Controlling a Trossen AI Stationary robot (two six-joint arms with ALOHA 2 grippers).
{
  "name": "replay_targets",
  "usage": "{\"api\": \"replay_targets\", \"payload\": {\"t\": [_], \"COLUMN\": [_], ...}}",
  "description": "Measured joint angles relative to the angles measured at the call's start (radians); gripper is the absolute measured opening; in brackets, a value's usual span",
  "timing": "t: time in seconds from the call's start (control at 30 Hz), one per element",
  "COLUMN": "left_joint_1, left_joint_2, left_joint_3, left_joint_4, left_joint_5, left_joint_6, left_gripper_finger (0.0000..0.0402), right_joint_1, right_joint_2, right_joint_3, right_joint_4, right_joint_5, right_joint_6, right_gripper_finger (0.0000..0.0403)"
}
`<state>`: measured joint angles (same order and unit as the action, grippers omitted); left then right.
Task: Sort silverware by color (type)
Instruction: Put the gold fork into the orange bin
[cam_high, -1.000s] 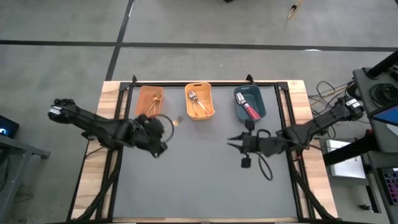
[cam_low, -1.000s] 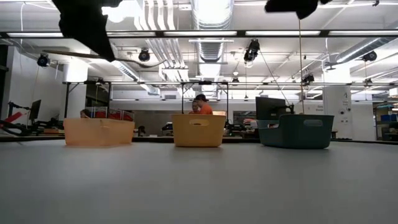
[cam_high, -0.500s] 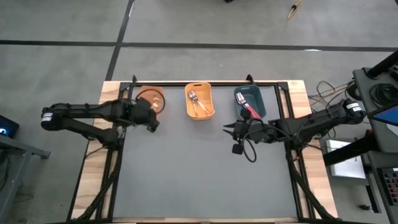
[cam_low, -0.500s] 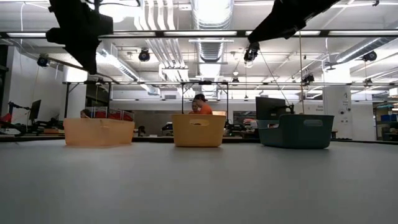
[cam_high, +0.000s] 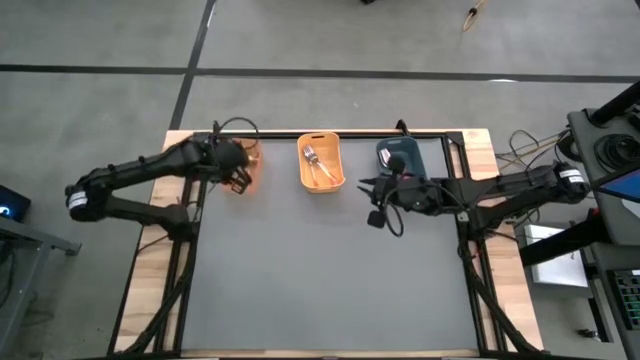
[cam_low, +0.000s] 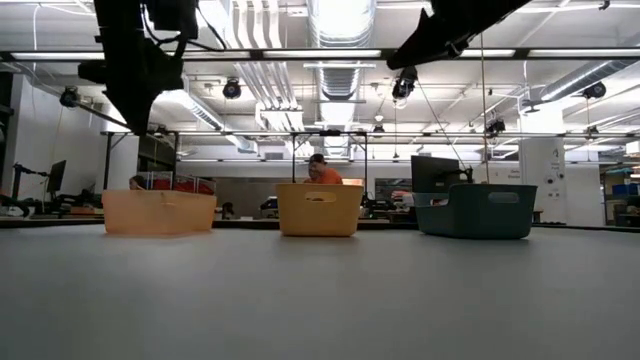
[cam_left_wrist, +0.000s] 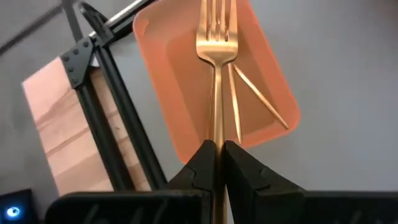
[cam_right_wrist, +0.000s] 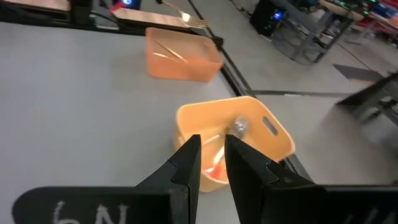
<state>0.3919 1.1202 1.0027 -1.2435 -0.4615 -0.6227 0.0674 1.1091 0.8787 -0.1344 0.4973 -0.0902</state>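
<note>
**Overhead, a gold fork hangs pinched above the peach bin**

Here the left gripper (cam_left_wrist: 217, 163) has its fingers pressed together on the handle of a gold fork (cam_left_wrist: 216, 74), tines pointing away from the wrist. Directly beyond the fingertips lies the peach bin (cam_left_wrist: 168, 74), and another gold fork (cam_left_wrist: 258, 96) already rests slanted on its floor. In the high view the same gripper (cam_high: 237, 172) sits over that bin (cam_high: 250, 180), at the table's far left.

The right gripper (cam_right_wrist: 211, 163) hovers with a narrow gap between its fingers and nothing between them. Just ahead of it stands the yellow bin (cam_right_wrist: 273, 134), holding orange-handled forks (cam_high: 318, 165). From above, this gripper (cam_high: 368, 192) is beside the teal bin (cam_high: 410, 155), between it and the yellow bin (cam_high: 322, 163).

A person in an orange top (cam_low: 322, 172) shows behind the table.
</note>
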Motion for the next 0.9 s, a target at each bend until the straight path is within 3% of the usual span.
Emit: {"api": "replay_targets", "payload": {"t": [0.17, 0.37, 0.9], "left_joint_1": [0.102, 0.194, 0.301], "left_joint_2": [0.011, 0.056, 0.21], "left_joint_3": [0.0, 0.0, -0.005], "left_joint_4": [0.057, 0.062, 0.154], "left_joint_5": [0.084, 0.131, 0.238], "left_joint_6": [0.102, 0.123, 0.176], "left_gripper_finger": [0.0004, 0.0004, 0.0001], "right_joint_1": [-0.049, -0.082, -0.202], "right_joint_2": [0.0, 0.0, -0.002], "right_joint_3": [0.0, 0.0, 0.0], "right_joint_4": [-0.001, 0.0, 0.014], "right_joint_5": [-0.001, -0.002, -0.003], "right_joint_6": [0.0, -0.024, -0.063], "right_gripper_finger": [0.0063, 0.0063, 0.0063]}}
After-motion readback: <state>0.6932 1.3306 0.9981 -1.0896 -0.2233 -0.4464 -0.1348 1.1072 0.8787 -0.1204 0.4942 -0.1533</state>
